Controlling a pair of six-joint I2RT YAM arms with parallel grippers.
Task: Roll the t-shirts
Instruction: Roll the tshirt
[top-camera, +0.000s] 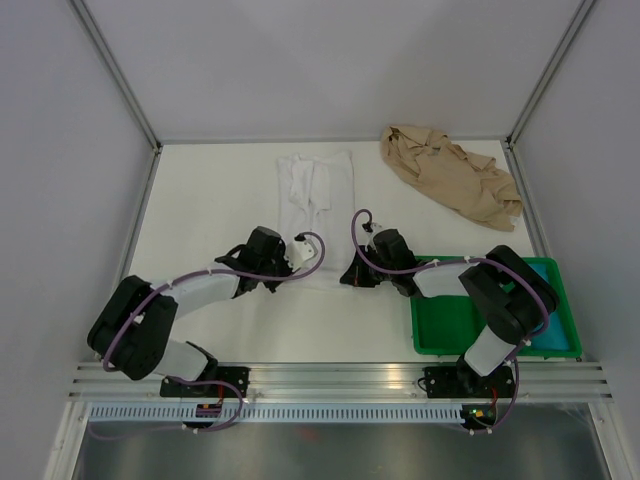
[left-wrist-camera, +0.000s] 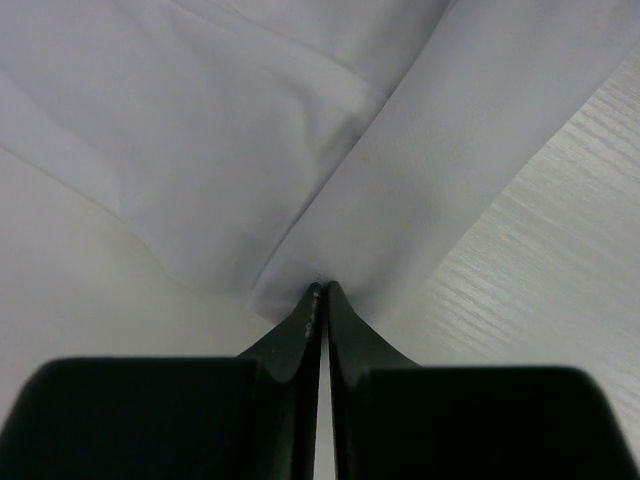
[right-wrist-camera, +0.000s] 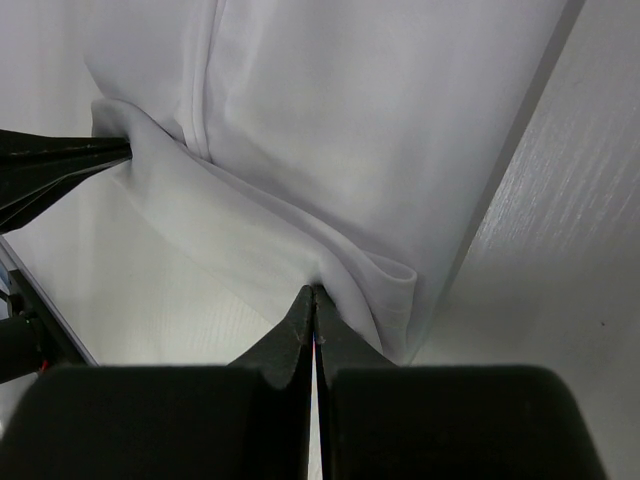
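Left gripper (left-wrist-camera: 322, 290) and right gripper (right-wrist-camera: 312, 292) each pinched tight on a near-hem corner of the white shirt (top-camera: 318, 195), its long strip running away toward the far edge; tan shirt (top-camera: 450, 175) heaped at far-right corner.

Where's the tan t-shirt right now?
Top view: the tan t-shirt lies crumpled at the far right corner of the table, beyond the green tray, right of the white t-shirt.
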